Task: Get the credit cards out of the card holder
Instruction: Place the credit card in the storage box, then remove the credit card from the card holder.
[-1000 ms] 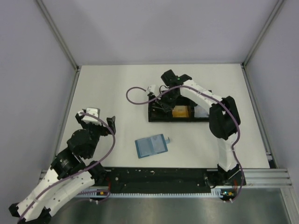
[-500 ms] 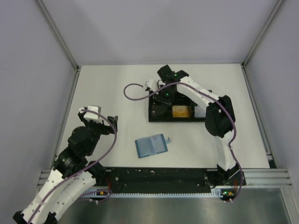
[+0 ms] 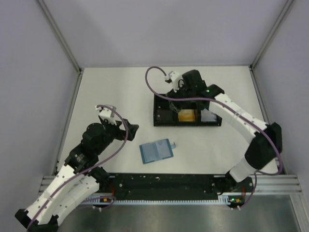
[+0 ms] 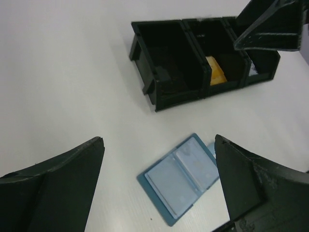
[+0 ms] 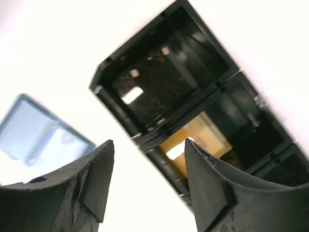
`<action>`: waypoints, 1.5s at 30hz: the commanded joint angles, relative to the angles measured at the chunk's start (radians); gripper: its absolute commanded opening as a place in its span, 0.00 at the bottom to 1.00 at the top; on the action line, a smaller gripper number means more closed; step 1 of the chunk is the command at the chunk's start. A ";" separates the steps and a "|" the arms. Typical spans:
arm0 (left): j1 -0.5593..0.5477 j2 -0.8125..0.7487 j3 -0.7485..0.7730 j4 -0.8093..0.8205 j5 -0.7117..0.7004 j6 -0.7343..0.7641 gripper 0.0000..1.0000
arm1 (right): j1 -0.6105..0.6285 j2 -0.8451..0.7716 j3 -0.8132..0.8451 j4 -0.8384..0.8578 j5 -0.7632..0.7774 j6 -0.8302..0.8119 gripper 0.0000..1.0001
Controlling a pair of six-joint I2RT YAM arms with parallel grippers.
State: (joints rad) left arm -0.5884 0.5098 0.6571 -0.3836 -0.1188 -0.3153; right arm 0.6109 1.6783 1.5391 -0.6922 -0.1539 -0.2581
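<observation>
Plainly, our left jaws stand wide apart and empty above the tabletop. Our right jaws, partly apart, grip nothing over the black tray, whose middle compartment holds the orange-gold card. The card holder lies open near the tray, its long axis roughly left-right, slightly tilted.

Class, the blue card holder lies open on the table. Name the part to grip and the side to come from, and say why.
Grip the card holder by its left leaf's outer edge, coming from the left, where the open left gripper is nearest. It lies flat, faces up, with only a small tab sticking out at its right edge, so a free edge, clear of the black tray, is likely the best hold.
</observation>
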 commanded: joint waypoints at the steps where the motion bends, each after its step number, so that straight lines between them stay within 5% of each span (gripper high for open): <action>1: 0.001 0.064 -0.048 0.063 0.182 -0.195 1.00 | 0.012 -0.218 -0.227 0.245 -0.136 0.311 0.61; 9: -0.069 0.197 -0.165 0.150 0.235 -0.363 0.93 | 0.078 -0.437 -0.611 0.545 -0.225 0.624 0.63; 16: -0.220 0.308 -0.195 0.193 0.128 -0.416 0.86 | 0.170 -0.419 -0.799 0.752 -0.233 0.775 0.57; 37: -0.243 0.630 -0.218 0.227 0.071 -0.433 0.64 | 0.224 -0.175 -0.860 0.795 -0.131 0.809 0.47; 45: -0.246 0.679 -0.226 0.246 0.084 -0.442 0.31 | 0.224 -0.146 -0.852 0.764 -0.107 0.792 0.46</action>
State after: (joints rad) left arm -0.8276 1.1664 0.4431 -0.1596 -0.0433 -0.7444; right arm 0.8227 1.5272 0.6674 0.0616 -0.2886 0.5461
